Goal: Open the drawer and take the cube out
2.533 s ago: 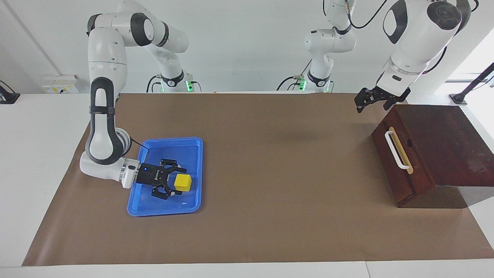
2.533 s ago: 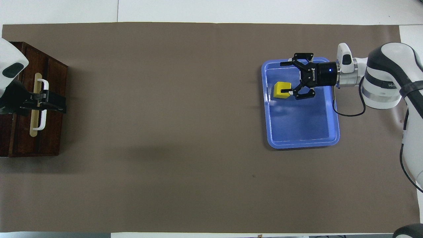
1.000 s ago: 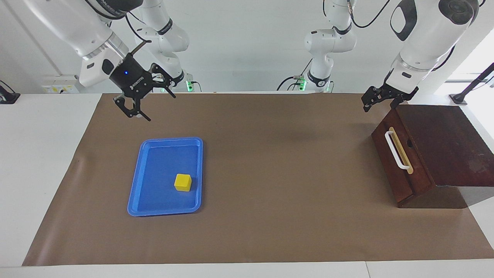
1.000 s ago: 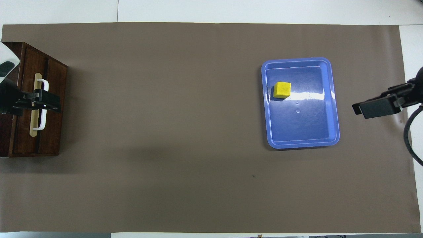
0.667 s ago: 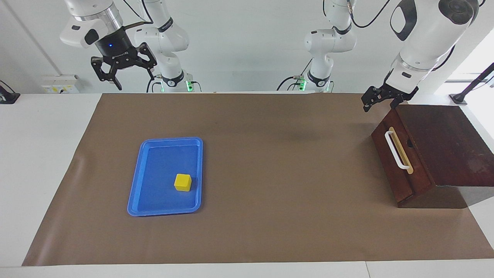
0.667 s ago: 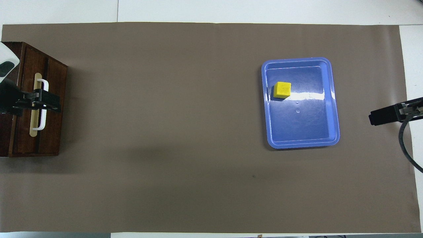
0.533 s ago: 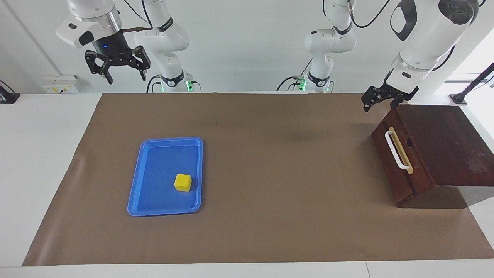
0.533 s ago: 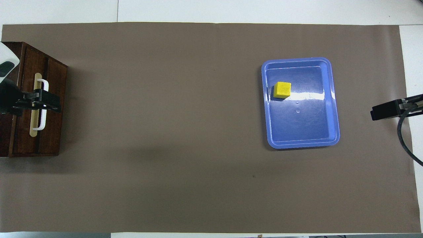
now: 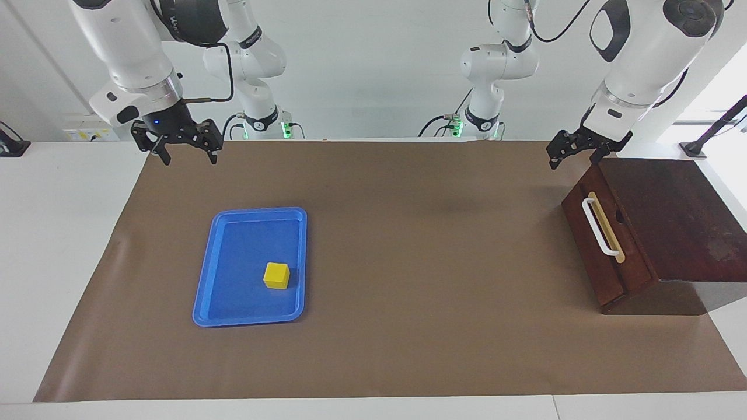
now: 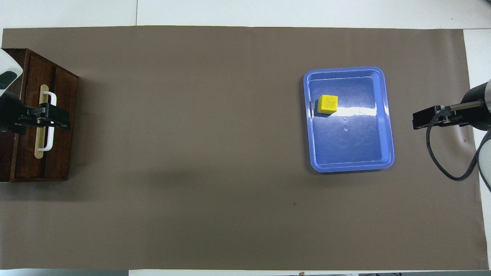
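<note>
Looking at the small bright yellow cube (image 9: 276,275), you see it lying alone in the flat blue plastic tray (image 9: 204,287). The right hand (image 9: 177,143), jaws wide and empty, has pulled up and away from the tray toward the robots' edge of the desk (image 9: 408,303). The dark reddish-brown wooden drawer (image 9: 601,242) sits shut, with the left hand (image 9: 575,150) still above it, wide and empty. You can judge the task done.

cube (image 9: 276,275) in tray (image 9: 217,303), drawer (image 9: 595,248) at left arm's end.
</note>
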Controlling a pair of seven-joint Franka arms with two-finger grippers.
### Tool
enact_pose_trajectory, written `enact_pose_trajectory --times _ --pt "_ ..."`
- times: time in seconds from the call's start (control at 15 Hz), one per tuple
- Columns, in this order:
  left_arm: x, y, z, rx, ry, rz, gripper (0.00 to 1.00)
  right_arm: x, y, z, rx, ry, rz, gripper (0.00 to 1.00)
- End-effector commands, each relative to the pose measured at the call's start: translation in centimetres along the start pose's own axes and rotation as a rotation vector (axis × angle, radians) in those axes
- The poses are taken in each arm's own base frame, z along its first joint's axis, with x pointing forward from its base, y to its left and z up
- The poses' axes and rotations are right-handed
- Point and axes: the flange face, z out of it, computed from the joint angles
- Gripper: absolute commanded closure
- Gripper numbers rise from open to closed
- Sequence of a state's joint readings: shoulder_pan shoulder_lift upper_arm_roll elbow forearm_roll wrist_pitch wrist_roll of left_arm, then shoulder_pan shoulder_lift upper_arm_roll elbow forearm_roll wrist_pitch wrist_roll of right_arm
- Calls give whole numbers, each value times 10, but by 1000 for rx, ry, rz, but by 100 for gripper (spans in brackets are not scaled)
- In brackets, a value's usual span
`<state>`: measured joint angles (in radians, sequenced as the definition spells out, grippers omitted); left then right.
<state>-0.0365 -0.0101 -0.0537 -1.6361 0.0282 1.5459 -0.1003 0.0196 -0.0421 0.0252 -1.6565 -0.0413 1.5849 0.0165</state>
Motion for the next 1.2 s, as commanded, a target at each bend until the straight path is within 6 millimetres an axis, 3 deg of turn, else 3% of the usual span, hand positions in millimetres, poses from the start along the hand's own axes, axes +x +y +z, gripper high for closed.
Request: enact_pose_trajectory --times 0.0,0.47,1.13 --pt "-4 -2 -2 -12 -4 -3 0 0 -6 -3 1 19 13 0" --pt "-4 -1 -2 -12 -4 -2 0 -2 8 1 0 13 -2 0" --pt "-4 -1 -2 -12 -4 -2 0 -5 5 -2 -1 11 -8 0"
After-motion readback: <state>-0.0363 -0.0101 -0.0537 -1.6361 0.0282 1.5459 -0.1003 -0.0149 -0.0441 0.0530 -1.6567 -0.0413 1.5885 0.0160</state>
